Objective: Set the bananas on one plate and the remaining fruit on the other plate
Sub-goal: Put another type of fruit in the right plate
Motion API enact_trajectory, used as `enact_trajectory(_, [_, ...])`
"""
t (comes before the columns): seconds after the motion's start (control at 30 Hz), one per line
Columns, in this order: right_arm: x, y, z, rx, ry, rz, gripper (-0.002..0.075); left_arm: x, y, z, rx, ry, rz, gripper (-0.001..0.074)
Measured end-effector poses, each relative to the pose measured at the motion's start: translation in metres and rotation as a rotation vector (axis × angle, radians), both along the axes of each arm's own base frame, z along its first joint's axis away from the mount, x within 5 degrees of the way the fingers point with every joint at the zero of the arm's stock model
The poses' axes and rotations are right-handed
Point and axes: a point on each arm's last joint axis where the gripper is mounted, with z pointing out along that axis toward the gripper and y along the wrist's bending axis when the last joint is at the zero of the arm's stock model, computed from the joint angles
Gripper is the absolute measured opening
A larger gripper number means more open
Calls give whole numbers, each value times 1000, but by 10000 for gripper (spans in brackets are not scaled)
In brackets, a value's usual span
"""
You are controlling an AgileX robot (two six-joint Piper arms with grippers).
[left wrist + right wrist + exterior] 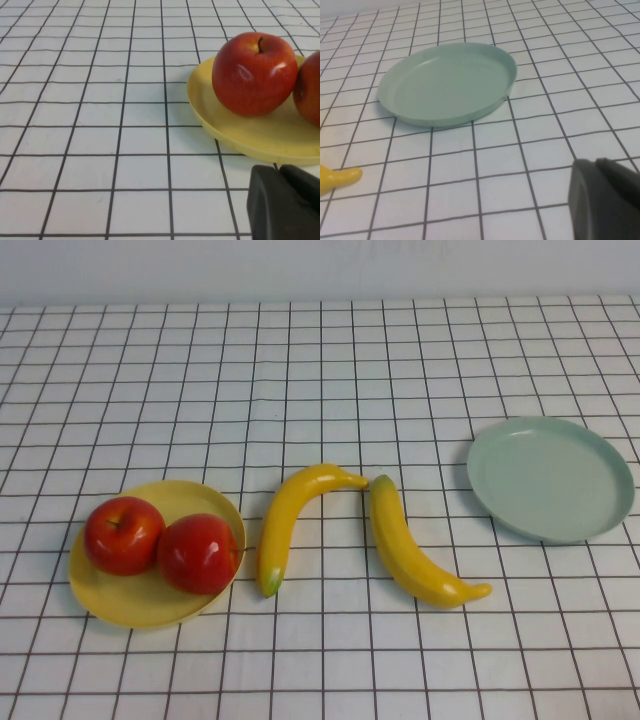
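Two red apples (123,534) (198,553) sit side by side on the pale yellow plate (130,605) at the front left. Two yellow bananas lie on the cloth in the middle: one with a greenish tip (288,522), the other (412,558) to its right. The green-blue plate (550,478) at the right holds nothing. Neither arm shows in the high view. My left gripper (277,170) is shut and empty just short of the yellow plate (240,137), near an apple (254,72). My right gripper (596,162) is shut and empty, short of the green-blue plate (447,82); a banana tip (337,178) shows beside it.
A white cloth with a black grid (320,390) covers the whole table. A pale wall runs along the far edge.
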Motion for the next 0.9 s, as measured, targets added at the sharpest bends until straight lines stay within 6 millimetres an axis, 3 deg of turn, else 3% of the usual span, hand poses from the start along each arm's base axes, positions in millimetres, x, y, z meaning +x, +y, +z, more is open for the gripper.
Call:
enact_trajectory(0.73, [0, 0, 0, 7, 0, 0, -15, 0, 0, 0, 0, 0, 0, -2])
enact_trajectory(0.8, [1, 2, 2, 128, -25, -9, -15, 0, 0, 0, 0, 0, 0, -2])
enact_trajectory(0.9, [2, 8, 11, 555, -103, -30, -15, 0, 0, 0, 0, 0, 0, -2])
